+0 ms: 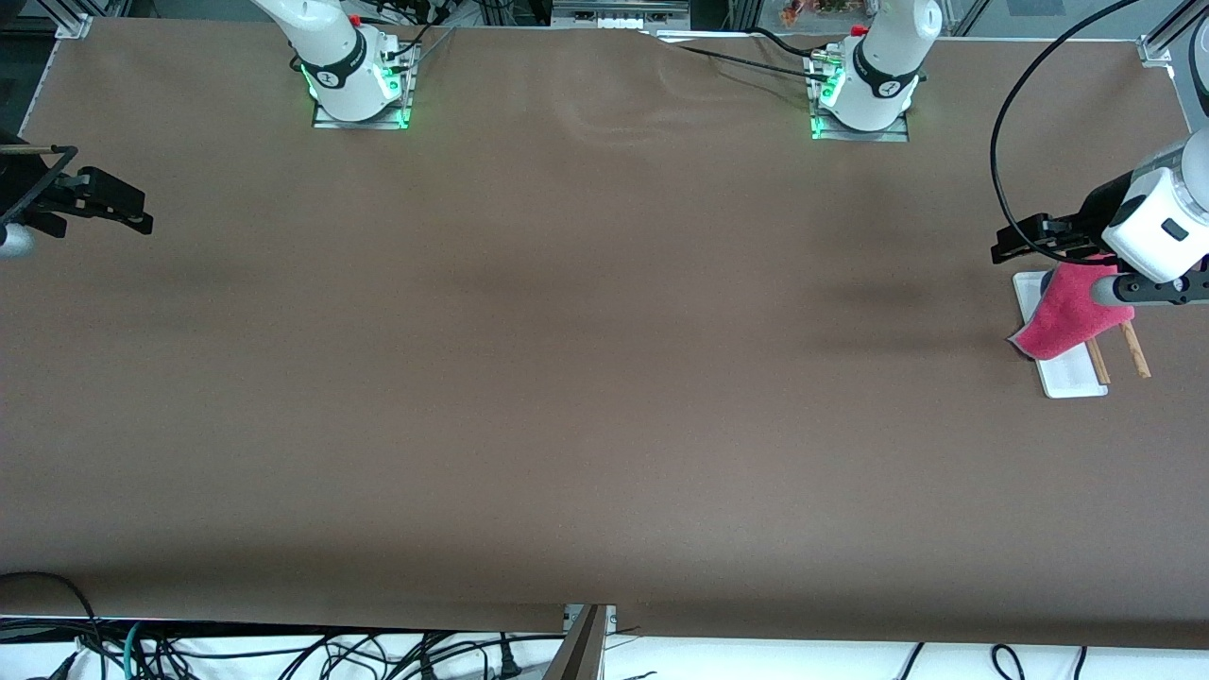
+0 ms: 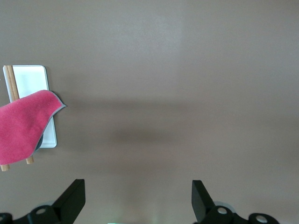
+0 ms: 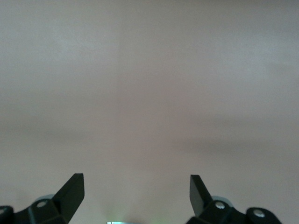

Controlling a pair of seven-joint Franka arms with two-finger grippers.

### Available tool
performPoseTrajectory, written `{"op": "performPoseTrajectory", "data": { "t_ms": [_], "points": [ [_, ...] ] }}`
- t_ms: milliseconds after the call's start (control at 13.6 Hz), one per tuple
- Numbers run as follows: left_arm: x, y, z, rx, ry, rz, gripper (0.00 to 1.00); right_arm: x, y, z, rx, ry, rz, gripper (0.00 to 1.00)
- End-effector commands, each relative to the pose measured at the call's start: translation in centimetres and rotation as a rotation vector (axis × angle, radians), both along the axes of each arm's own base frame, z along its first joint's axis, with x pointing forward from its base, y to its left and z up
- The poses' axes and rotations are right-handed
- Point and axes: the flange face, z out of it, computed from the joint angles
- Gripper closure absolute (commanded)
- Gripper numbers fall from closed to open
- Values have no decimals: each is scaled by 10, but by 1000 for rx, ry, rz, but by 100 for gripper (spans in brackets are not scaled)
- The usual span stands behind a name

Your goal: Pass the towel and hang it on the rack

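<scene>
Left gripper (image 2: 135, 200) is open, fingers spread wide, holding nothing, up over bare brown table (image 1: 567, 378) at the left arm's end, just beside the rack (image 1: 1072, 376). Towel (image 1: 1072, 316) is draped over the rack's two wooden rods (image 1: 1133, 348), pink side up, one corner hanging past the white base. Nothing else is near the rack. Right gripper (image 3: 135, 198) is also open and empty, waiting over the right arm's end of the table, well apart from the towel.
</scene>
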Motion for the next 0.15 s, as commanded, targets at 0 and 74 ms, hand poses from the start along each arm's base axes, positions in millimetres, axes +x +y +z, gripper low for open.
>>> {"op": "performPoseTrajectory", "data": {
  "t_ms": [0,74],
  "points": [
    [-1,0,0,0,-3,-2,0,-1,1,2,11,-2,1,0],
    [-1,0,0,1,-3,-5,0,-1,1,2,11,-2,1,0]
  ]
}}
